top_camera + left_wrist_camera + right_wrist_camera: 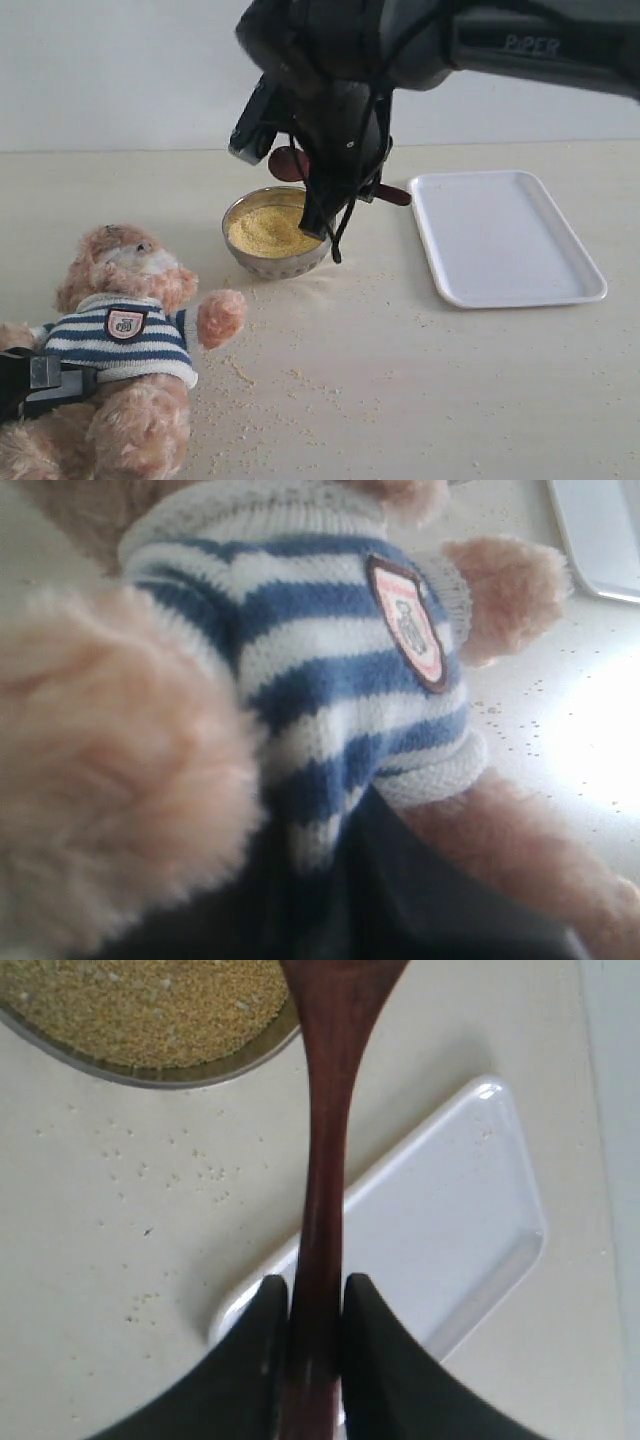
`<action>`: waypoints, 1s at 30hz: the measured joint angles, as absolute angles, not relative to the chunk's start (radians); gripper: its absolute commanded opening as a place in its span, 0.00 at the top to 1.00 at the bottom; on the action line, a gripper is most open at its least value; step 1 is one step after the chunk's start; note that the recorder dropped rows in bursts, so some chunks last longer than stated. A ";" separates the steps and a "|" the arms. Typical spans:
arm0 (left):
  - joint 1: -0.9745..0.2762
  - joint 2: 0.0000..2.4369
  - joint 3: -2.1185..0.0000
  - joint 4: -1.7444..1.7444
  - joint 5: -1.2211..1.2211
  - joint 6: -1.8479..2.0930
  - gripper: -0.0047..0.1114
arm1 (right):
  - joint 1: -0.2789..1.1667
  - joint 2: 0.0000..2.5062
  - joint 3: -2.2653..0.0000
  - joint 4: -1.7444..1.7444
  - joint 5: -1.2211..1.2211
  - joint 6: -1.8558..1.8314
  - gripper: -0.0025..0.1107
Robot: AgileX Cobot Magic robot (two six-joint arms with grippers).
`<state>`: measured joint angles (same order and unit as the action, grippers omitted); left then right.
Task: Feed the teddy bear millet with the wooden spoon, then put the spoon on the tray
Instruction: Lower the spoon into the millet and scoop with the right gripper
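The teddy bear in its striped shirt lies on its back at the front left of the table. My left gripper is shut on the hem of the shirt at the bear's side. Yellow millet fills a small metal bowl. My right gripper hangs over the bowl, shut on the handle of the dark wooden spoon. The spoon's oval end sits above the bowl's far rim. To the right lies the white tray, with nothing on it.
Loose millet grains are scattered on the pale tabletop between the bear and the bowl, and more lie beside the bowl. The right arm reaches in from the upper right. A plain wall stands behind the table.
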<state>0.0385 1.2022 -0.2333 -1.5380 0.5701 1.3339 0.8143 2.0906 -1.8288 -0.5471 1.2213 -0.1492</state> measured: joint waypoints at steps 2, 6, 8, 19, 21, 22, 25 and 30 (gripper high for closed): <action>0.038 1.202 -0.233 -1.538 0.570 1.334 0.92 | 0.834 2.125 -1.829 -0.598 1.221 -0.154 0.94; 0.038 1.202 -0.233 -1.538 0.570 1.334 0.92 | 0.848 2.187 -1.829 -0.679 1.221 -0.155 0.94; 0.038 1.202 -0.233 -1.538 0.570 1.334 0.92 | 0.855 2.213 -1.829 -0.726 1.221 -0.155 0.94; 0.038 1.202 -0.233 -1.538 0.570 1.334 0.92 | 0.870 2.254 -1.829 -0.904 1.219 -0.155 0.94; 0.038 1.202 -0.233 -1.538 0.570 1.334 0.92 | 0.870 2.261 -1.829 -0.913 1.219 -0.155 0.94; 0.038 1.202 -0.233 -1.538 0.570 1.334 0.92 | 0.870 2.263 -1.829 -0.917 1.219 -0.155 0.94; 0.038 1.202 -0.233 -1.538 0.570 1.334 0.92 | 0.870 2.277 -1.829 -0.918 1.219 -0.155 0.94; 0.038 1.202 -0.233 -1.538 0.570 1.334 0.92 | 0.888 2.289 -1.829 -0.919 1.200 -0.115 0.94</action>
<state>0.0385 1.2022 -0.2333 -1.5380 0.5701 1.3339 0.8883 2.2893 -1.8288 -0.9192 1.2000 -0.1151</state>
